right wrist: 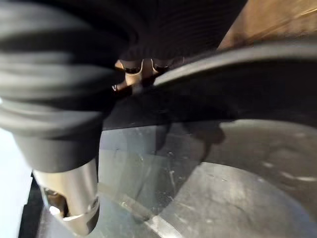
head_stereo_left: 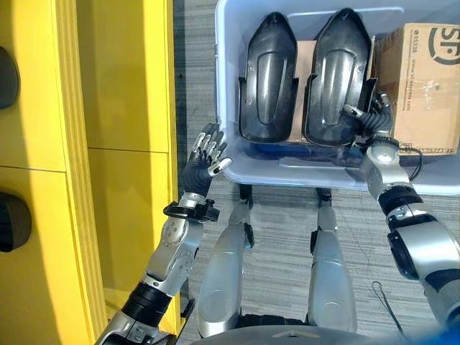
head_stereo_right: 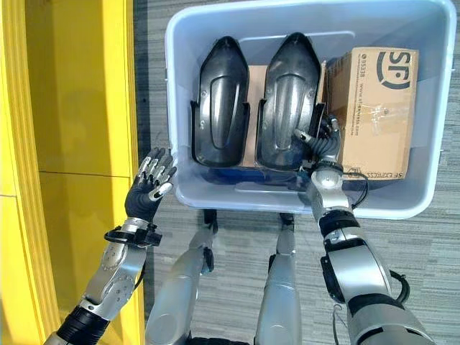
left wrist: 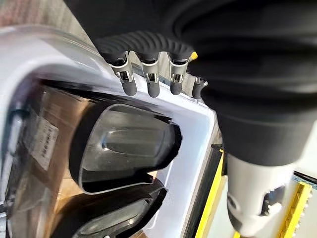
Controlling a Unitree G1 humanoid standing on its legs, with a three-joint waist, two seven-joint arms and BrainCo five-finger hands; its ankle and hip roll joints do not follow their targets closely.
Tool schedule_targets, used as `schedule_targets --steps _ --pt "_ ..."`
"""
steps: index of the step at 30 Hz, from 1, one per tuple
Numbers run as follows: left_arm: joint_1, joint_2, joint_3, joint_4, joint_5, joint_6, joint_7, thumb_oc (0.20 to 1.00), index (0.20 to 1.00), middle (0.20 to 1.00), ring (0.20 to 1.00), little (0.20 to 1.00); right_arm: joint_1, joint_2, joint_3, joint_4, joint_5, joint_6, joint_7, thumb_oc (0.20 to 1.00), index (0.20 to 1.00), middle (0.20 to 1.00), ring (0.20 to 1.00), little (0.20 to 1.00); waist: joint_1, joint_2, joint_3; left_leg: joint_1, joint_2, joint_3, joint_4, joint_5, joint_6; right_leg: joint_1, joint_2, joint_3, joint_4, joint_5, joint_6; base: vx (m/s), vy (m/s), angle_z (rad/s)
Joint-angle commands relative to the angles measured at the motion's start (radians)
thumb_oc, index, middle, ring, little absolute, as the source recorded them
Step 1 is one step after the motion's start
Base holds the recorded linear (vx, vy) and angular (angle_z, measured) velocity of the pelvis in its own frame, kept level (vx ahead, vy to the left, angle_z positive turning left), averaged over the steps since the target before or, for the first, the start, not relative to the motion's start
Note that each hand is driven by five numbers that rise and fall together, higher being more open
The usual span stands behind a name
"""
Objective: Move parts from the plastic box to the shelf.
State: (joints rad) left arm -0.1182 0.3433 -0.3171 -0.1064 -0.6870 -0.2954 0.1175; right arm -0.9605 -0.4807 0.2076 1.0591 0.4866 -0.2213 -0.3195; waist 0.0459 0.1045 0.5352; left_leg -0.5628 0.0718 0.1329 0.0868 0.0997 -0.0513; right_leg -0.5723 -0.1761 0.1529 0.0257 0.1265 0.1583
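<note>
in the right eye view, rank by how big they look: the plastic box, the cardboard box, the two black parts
1. plastic box, largest by far.
2. and 3. cardboard box and right black part look alike, unranked.
4. left black part, slightly smaller than the right one.

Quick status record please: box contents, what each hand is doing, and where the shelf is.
box: plastic box on the floor
contents: two black parts, left part, right part; cardboard carton
right hand: inside the box, fingers open at the right part's lower edge
left hand: open, outside the box by its left wall
shelf: yellow shelf on the robot's left
</note>
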Motion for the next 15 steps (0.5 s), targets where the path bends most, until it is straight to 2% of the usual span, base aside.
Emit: schedule_targets --steps 1,11,12,13,15 --pt "0.001 0.037 0.010 -0.111 -0.004 -0.056 0.013 1.000 1.000 1.000 1.000 1.000 -0.052 -0.108 0.015 0.038 0.012 -0.011 -0.038 1.000 1.000 1.000 1.000 1.000 0.000 0.023 -0.015 -0.052 0.046 -0.060 0.142 -0.073 -0.039 -0.094 0.020 0.038 0.258 -0.080 -0.015 -0.03 -0.037 0.09" --pt "-0.020 0.038 -0.004 -0.119 0.003 -0.057 0.033 1.000 1.000 1.000 1.000 1.000 -0.153 -0.130 0.064 0.171 0.019 0.021 -0.019 1.000 1.000 1.000 1.000 1.000 0.005 0.041 -0.015 -0.213 0.044 -0.077 0.249 -0.109 -0.021 -0.253 0.039 0.050 0.364 -0.103 -0.027 -0.01 -0.008 0.03" --pt "-0.024 0.037 -0.006 -0.117 0.004 -0.056 0.033 1.000 1.000 1.000 1.000 1.000 -0.156 -0.131 0.064 0.183 0.030 0.024 -0.010 0.539 0.539 0.539 0.539 0.539 0.004 0.044 -0.015 -0.223 0.043 -0.077 0.253 -0.110 -0.020 -0.263 0.040 0.053 0.370 -0.105 -0.028 0.00 0.000 0.00" --pt "-0.031 0.034 -0.010 -0.113 0.007 -0.054 0.036 1.000 1.000 1.000 1.000 1.000 -0.161 -0.126 0.070 0.195 0.039 0.028 -0.005 0.200 0.200 0.200 0.200 0.200 0.003 0.043 -0.015 -0.229 0.041 -0.077 0.254 -0.110 -0.021 -0.266 0.039 0.054 0.368 -0.105 -0.028 0.00 0.000 0.00" --pt "-0.035 0.029 -0.012 -0.108 0.007 -0.055 0.037 1.000 1.000 1.000 1.000 1.000 -0.154 -0.121 0.077 0.195 0.034 0.029 -0.001 0.200 0.200 0.200 0.200 0.200 -0.001 0.042 -0.015 -0.230 0.037 -0.075 0.254 -0.110 -0.020 -0.269 0.040 0.052 0.369 -0.105 -0.030 0.00 0.000 0.00"
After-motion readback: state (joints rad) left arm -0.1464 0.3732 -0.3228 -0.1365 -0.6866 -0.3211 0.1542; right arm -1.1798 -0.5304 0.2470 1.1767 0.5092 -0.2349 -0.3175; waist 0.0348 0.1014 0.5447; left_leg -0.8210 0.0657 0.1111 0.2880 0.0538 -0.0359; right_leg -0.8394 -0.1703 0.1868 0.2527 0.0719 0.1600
